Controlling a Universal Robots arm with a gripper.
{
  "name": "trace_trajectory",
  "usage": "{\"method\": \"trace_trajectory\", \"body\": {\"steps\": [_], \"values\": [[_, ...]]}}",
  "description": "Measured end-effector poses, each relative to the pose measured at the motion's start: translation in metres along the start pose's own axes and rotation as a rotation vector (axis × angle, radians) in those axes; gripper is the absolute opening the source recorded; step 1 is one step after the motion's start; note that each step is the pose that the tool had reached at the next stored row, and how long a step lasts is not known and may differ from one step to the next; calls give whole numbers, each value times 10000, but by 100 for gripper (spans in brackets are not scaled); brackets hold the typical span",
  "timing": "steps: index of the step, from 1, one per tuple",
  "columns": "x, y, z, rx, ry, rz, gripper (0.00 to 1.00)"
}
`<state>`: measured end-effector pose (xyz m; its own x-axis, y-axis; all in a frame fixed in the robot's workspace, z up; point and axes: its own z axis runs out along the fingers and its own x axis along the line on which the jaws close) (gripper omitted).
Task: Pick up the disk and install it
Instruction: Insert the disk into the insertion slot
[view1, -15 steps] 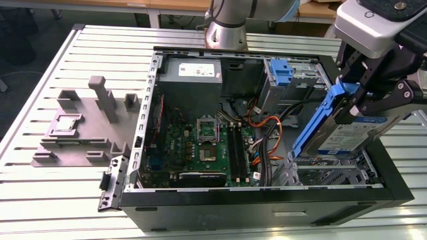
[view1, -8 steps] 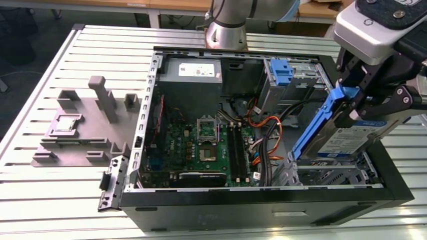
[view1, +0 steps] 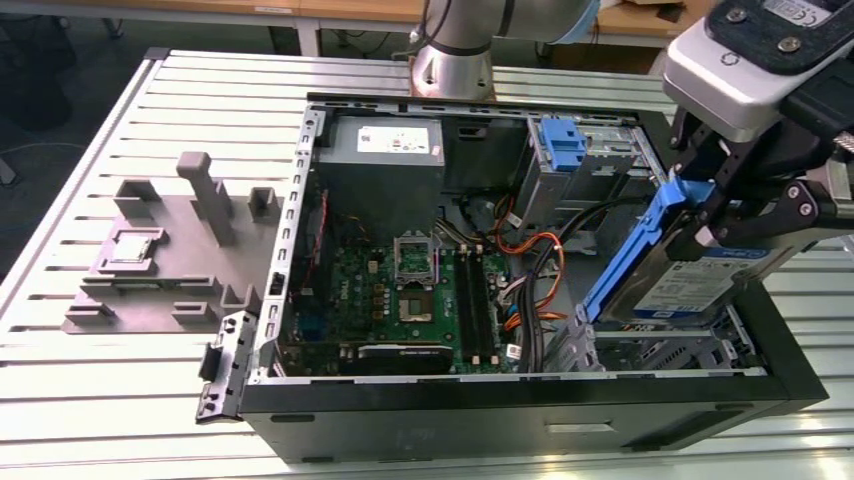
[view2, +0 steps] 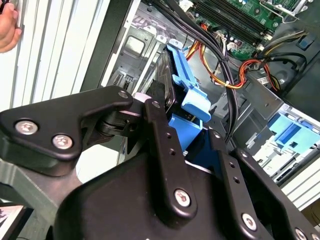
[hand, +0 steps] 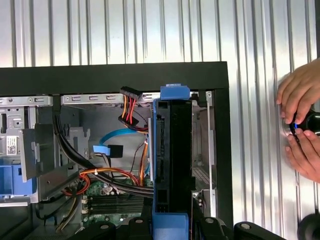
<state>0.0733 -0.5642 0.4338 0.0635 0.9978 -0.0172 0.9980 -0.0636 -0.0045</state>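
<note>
My gripper (view1: 714, 225) is shut on the disk (view1: 687, 285), a silver drive with a white-and-blue label and blue rails. It hangs tilted over the drive cage (view1: 654, 350) in the near corner of the open computer case (view1: 534, 410), at the exterior view's right. Its lower end is down at the cage's top. In the first wrist view the disk (hand: 172, 160) is seen edge-on, standing between the case wall and the cables, with my gripper (hand: 171, 222) at its near end. In the second wrist view the black fingers (view2: 160, 125) clamp the blue rail (view2: 187, 95).
The case holds a green motherboard (view1: 400, 290), orange and black cables (view1: 534, 260), a grey power supply (view1: 387, 145) and a blue latch piece (view1: 563, 145). A grey fixture block (view1: 174, 250) lies on the slatted table at the exterior view's left. A person's hands (hand: 300, 125) rest beside the case.
</note>
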Motion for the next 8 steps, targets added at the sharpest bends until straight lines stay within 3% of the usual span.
{"method": "trace_trajectory", "body": {"steps": [8], "values": [[1, 1, 61, -1, 1, -1, 37]]}}
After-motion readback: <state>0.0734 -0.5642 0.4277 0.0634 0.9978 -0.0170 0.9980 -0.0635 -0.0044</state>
